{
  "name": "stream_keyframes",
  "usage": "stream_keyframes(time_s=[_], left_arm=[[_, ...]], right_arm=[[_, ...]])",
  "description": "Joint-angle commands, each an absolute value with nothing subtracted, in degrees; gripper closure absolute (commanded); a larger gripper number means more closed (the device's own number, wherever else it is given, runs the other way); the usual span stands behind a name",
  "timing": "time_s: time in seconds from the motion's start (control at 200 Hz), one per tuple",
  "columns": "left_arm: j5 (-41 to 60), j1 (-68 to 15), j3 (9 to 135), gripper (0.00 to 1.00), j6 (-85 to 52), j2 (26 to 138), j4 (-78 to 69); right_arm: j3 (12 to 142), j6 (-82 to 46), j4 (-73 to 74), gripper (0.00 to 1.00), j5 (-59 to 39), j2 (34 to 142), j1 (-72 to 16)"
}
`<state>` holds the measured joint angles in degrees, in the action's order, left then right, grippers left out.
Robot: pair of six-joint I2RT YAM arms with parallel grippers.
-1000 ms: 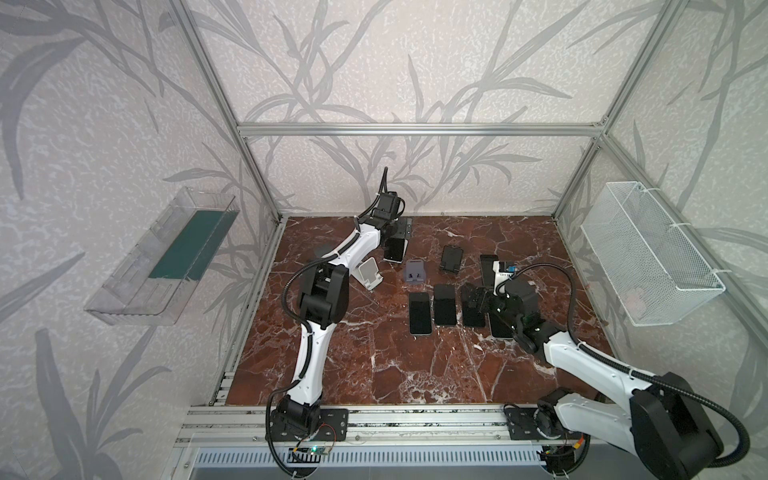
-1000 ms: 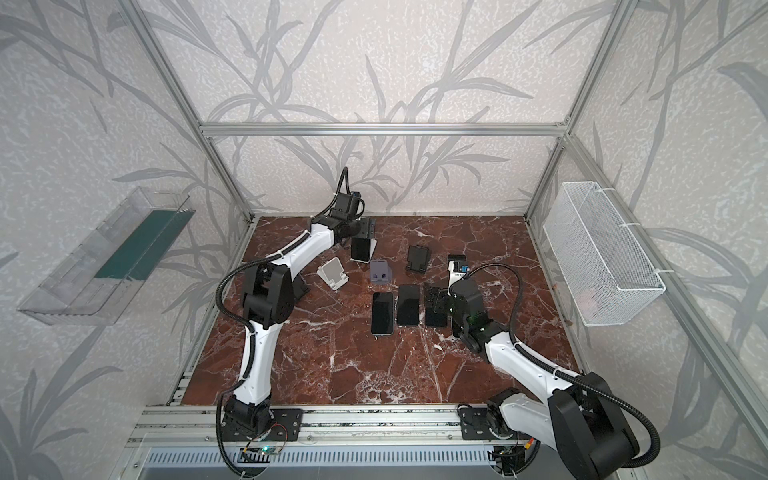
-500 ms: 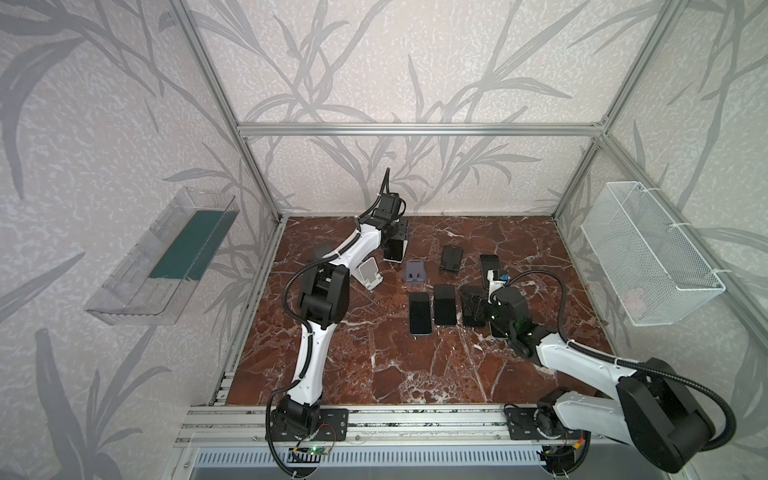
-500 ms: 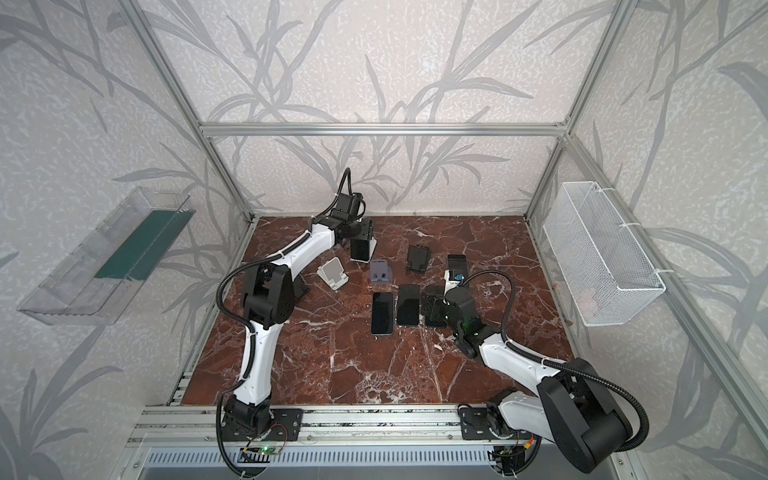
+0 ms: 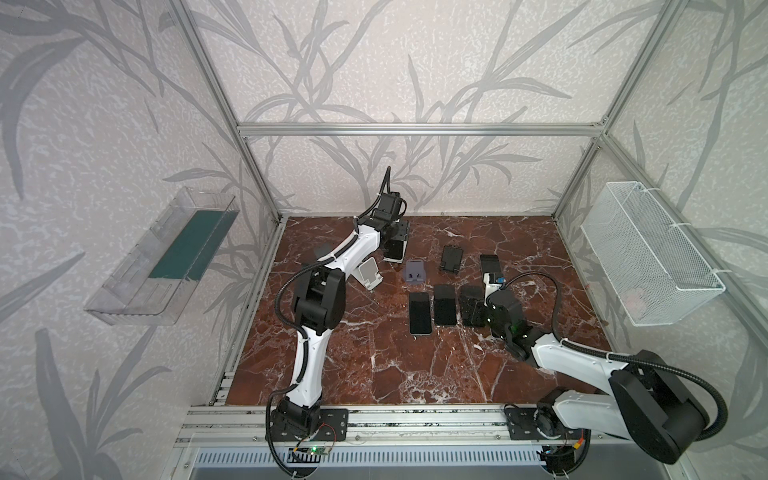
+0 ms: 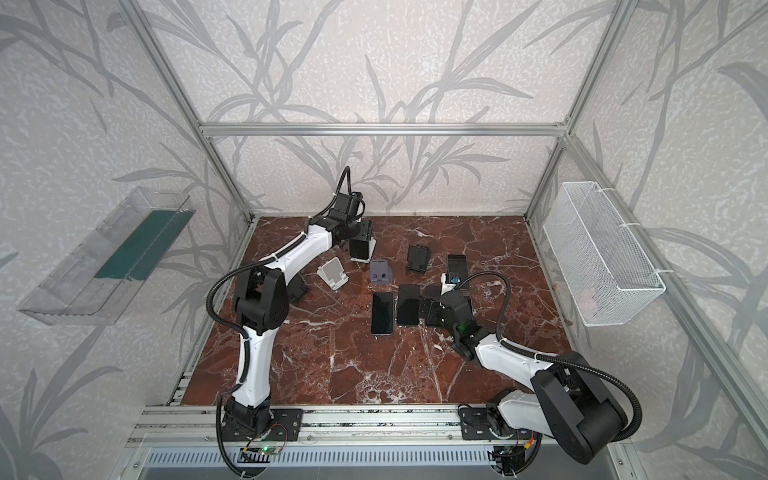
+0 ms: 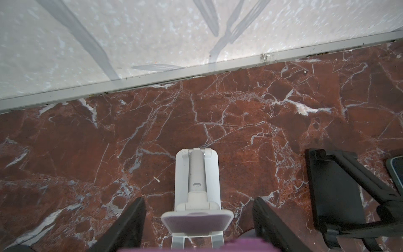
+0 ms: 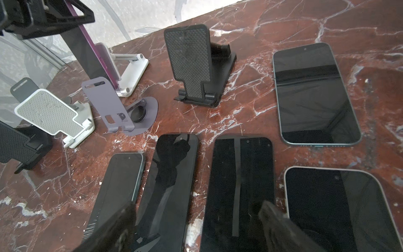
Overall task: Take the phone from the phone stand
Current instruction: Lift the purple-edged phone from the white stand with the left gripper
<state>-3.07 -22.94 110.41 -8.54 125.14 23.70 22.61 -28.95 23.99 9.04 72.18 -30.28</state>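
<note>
Left wrist view: left tool [image 7: 198,201] clamps mostly cropped phone [image 7: 196,247]; right tool [image 8: 197,205] spread, empty.

the left arm [image 5: 307,357] rises from its base at the front rail, bends at a high black elbow and stretches its white forearm toward the back wall. its wrist tips the left gripper [image 5: 395,248] downward, with the fingers [image 7: 128,224] pressed on the two edges of the phone [image 8: 91,56]. the right arm [image 5: 573,361] lies low, reaching inward from the front right. the right gripper [image 8: 196,231] points forward and down, its fingers apart and gripping nothing.
</note>
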Motion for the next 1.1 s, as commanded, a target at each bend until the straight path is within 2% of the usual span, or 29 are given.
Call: stream_keyframes(time_s=[0.0,0.33,0.485,1.095], left_arm=[[-3.95,-23.38,110.25,0.40,-7.35,119.89,22.79],[-3.52,-23.54,113.09,0.41,-8.83,115.34,29.96],[-3.13,-23.49,110.28,0.41,-10.74,110.49,32.68],[-3.31,-23.96,75.38,0.44,-20.72,85.46,31.69]], right_arm=[[23.71,-28.89,25.21,0.11,10.54,73.18,-30.40],[24.08,-29.11,25.85,0.11,9.49,73.76,-31.16],[24.45,-28.82,25.02,0.12,9.71,73.48,-31.35],[25.25,-28.48,24.44,0.14,9.00,73.42,-32.62]])
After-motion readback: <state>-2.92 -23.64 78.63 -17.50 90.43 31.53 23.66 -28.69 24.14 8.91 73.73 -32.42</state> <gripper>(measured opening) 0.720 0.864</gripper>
